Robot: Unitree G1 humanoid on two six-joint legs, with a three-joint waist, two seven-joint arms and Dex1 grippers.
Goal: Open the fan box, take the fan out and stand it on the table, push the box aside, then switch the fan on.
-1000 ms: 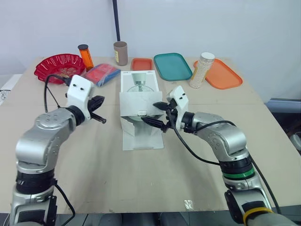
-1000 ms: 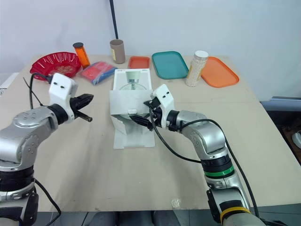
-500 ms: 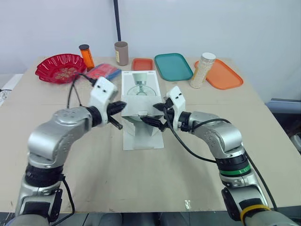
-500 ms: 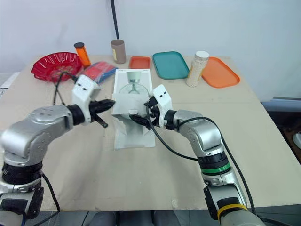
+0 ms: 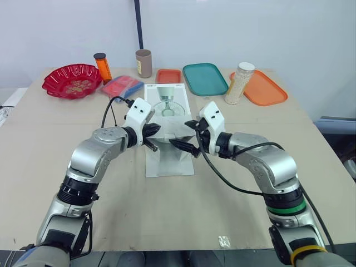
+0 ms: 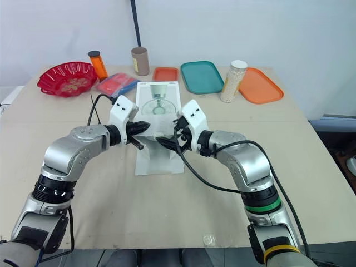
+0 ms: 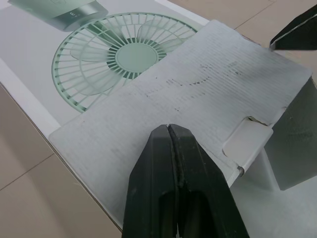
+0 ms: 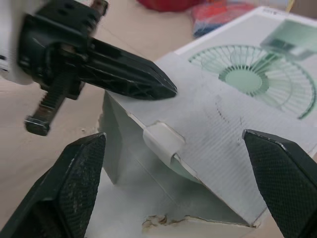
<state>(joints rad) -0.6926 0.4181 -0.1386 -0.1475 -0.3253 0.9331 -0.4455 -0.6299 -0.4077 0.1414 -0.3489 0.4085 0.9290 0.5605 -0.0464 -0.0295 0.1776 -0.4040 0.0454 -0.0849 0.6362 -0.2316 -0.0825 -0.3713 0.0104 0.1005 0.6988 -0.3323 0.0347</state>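
Left wrist view shows the left gripper (image 7: 169,130) pinched closed and empty at the lifted flap of the white cardboard fan box (image 7: 124,54), the right gripper (image 8: 173,136) spread wide, empty, facing that flap.

The fan box (image 5: 165,94) is a white cardboard carton lying flat at the middle of the table (image 5: 167,222), its long side running away from the robot and its top face bearing a fan picture (image 7: 121,54) in pale green. Its near end is open — the upper flap (image 8: 218,129), with a small tuck tab (image 8: 163,141) on its edge, stands lifted, while the lower flap (image 5: 169,162) lies spread on the table.
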